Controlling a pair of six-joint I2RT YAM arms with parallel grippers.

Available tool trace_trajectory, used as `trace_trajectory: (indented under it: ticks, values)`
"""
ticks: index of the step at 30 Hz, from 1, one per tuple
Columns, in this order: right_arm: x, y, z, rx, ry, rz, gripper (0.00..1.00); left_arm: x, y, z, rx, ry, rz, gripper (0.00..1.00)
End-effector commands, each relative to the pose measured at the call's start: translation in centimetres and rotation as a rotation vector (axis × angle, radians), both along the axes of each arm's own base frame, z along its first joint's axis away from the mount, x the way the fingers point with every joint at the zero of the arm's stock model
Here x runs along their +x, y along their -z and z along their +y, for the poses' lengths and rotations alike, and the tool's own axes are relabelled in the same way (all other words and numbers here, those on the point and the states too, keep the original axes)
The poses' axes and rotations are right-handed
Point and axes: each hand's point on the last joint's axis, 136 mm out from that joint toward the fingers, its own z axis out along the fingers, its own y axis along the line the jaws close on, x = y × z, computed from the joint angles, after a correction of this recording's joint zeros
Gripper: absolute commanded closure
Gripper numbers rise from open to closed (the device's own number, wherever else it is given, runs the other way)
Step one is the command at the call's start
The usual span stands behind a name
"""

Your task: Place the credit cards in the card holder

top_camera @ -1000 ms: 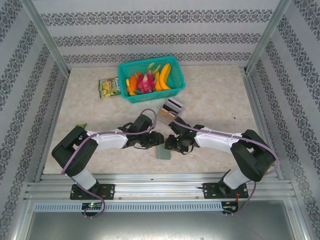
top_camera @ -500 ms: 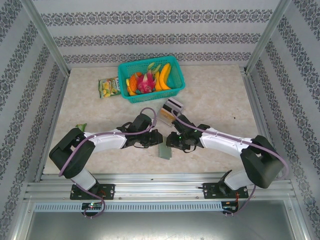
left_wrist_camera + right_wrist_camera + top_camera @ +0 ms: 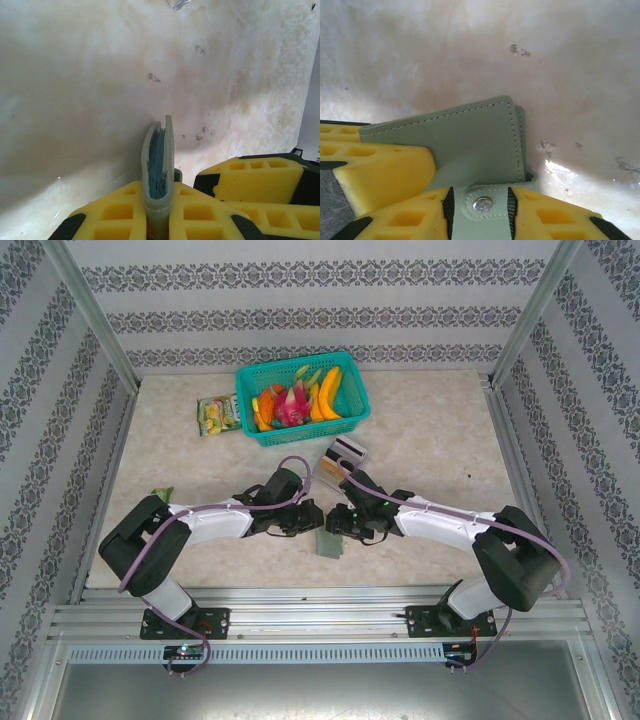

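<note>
Left wrist view showed the left gripper (image 3: 159, 212) pinching the stitched grey-green card holder (image 3: 157, 150) edge-on, blue inside, while the right gripper (image 3: 481, 222) stood part open at its snap tab (image 3: 481, 203), near the table's (image 3: 430, 440) front edge.

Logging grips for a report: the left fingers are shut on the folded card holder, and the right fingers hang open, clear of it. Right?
Not quite. The left fingers are shut on the folded card holder, but the right fingers are not clear of it: the right wrist view shows them part open on either side of its snap tab.
</note>
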Motion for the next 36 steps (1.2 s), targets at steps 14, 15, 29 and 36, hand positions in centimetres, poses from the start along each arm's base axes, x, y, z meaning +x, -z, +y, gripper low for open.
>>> trace_trajectory:
  ticks: [14,15,29,36]
  values:
    - [-1.9,0.5,-0.1,0.060,-0.032,-0.009,0.63,1.2,-2.7,-0.8,-0.136,-0.062,-0.035,0.92]
    - [-1.9,0.4,0.1,0.074,-0.034,-0.014,0.63,1.2,-2.7,-0.9,-0.139,-0.060,-0.034,0.92]
    - [0.1,1.5,-2.4,-0.120,0.010,-0.067,0.62,1.0,-2.8,-2.1,-0.229,-0.065,0.026,0.92]
    - [0.5,2.1,-5.7,-0.202,0.118,-0.077,0.65,0.8,-2.6,-1.4,-0.178,-0.061,0.016,0.93]
